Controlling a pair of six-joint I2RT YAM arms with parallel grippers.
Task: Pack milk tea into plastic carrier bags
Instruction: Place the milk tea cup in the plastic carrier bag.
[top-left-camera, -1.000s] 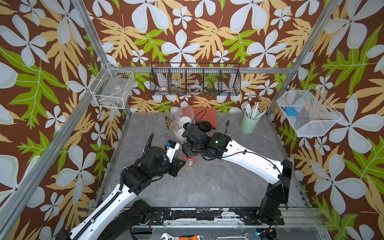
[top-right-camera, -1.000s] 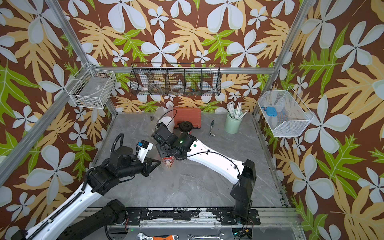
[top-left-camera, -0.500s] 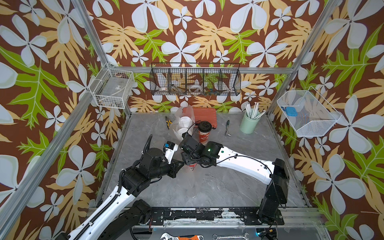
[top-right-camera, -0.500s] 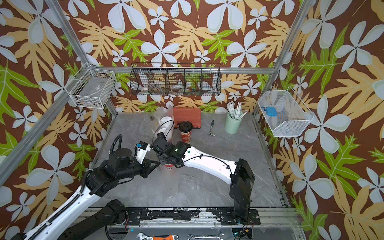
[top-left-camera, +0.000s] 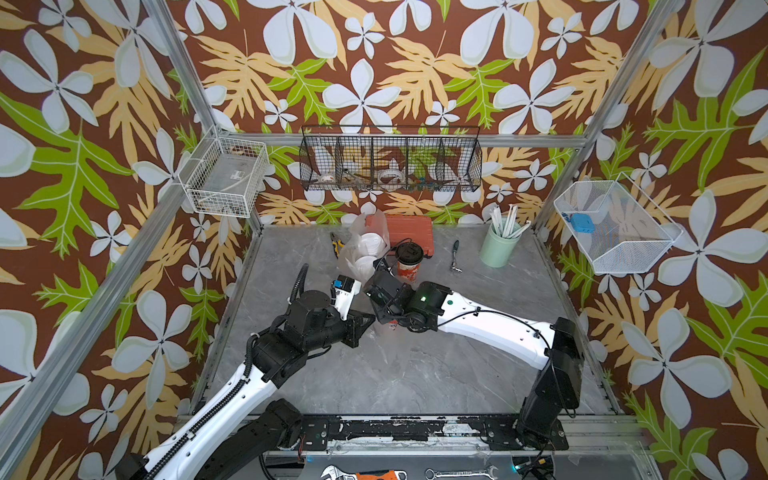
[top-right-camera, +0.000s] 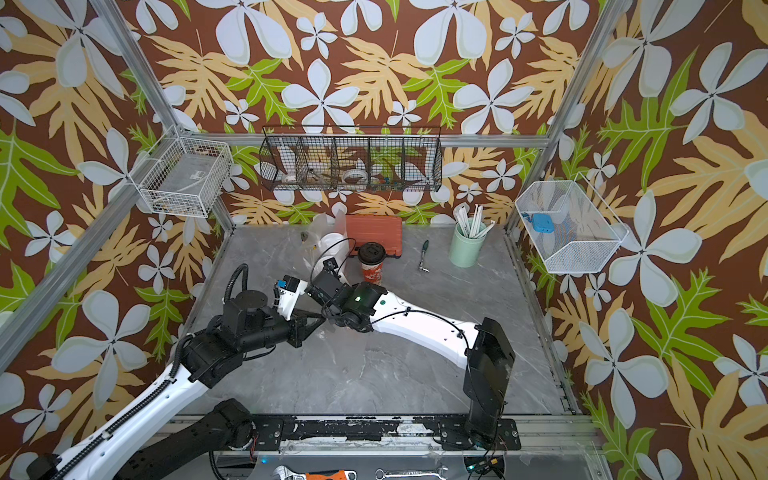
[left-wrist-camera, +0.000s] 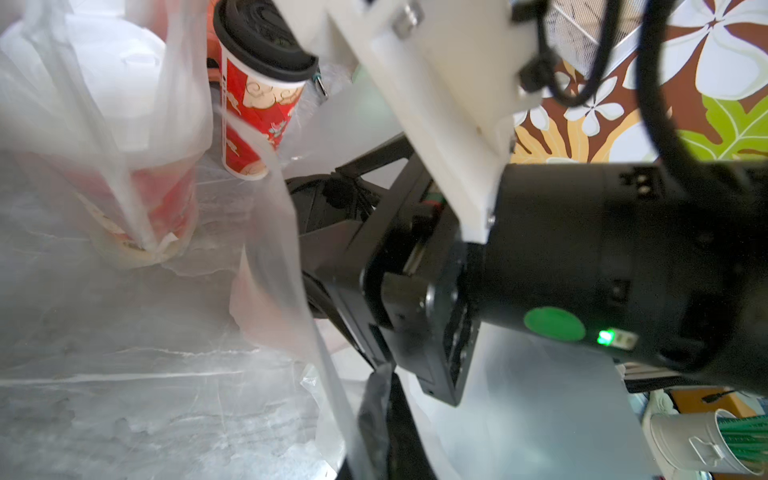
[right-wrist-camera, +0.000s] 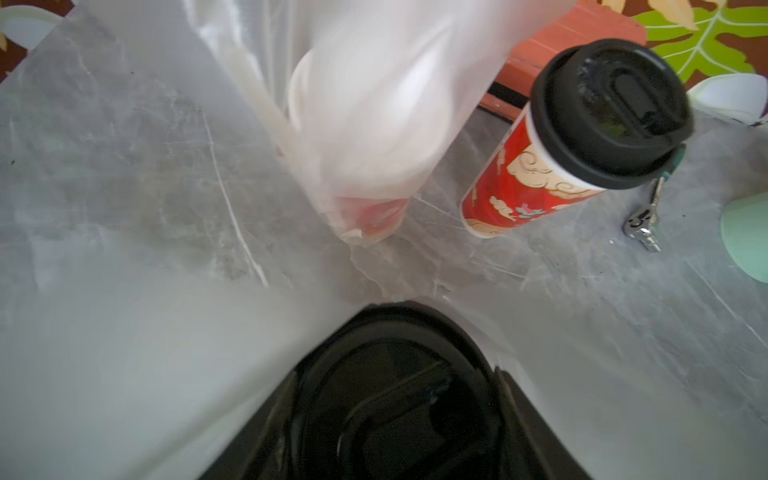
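While crinkly clear bag (top-left-camera: 352, 250) bulges, tapered paper cup (top-left-camera: 409, 262) stands

Both top views: high above front edge, looking down onto whole table (top-left-camera: 415, 374), far. Left wrist: close, low, facing right arm (left-wrist-camera: 623, 257). Right wrist: close, looking down. All four share standing black-lidded cup (right-wrist-camera: 573, 141).
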